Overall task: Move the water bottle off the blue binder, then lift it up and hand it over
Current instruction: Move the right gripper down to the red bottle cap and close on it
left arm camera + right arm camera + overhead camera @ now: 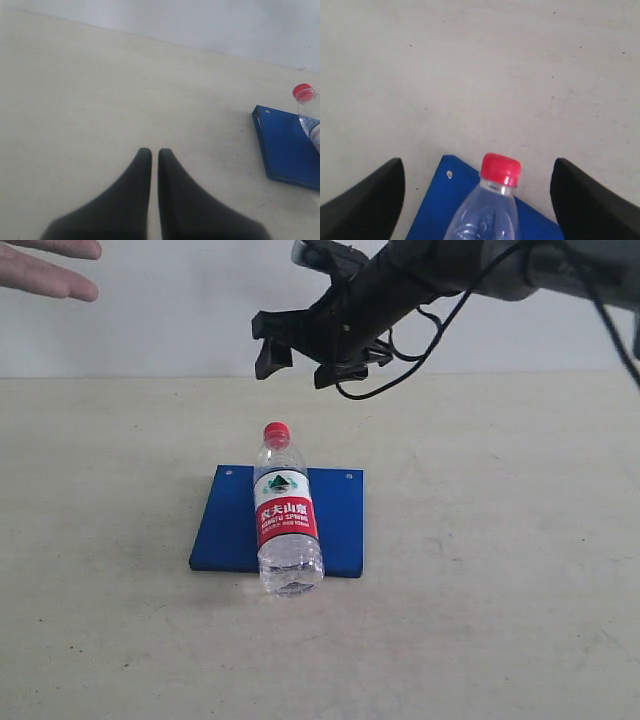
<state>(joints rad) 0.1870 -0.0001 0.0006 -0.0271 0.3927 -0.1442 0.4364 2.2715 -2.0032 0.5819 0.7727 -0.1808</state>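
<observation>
1. Most of what you saw was the pale table (500,620), running back to a plain wall (150,330).
2. Your right arm (450,270) reached in from the upper right of the exterior view, and the frame cut off its base.
3. The blue binder (225,530) lay flat near the middle of the table, with its centre strip hidden under the bottle.
4. The water bottle (288,550) lay along the binder, its base poking just past the near edge. Your left wrist view cut it off at the shoulder, and your right wrist view cut it off a little below the neck. The characters on its label (286,510) were too small to read.
5. Your right gripper (297,375) hung above and behind the bottle with its jaws spread wide, touching nothing.
6. Your left gripper (154,151) was blurred and showed only in its own wrist view. Its fingers (125,200) were drawn together to a thin slit with nothing between them, well apart from the binder.
7. A person's hand (45,270) entered at the top left corner, cut off by the frame.
8. The red cap (277,431) pointed toward the binder's far edge, between two silver rivets (229,472). Only one of these showed in your right wrist view.
</observation>
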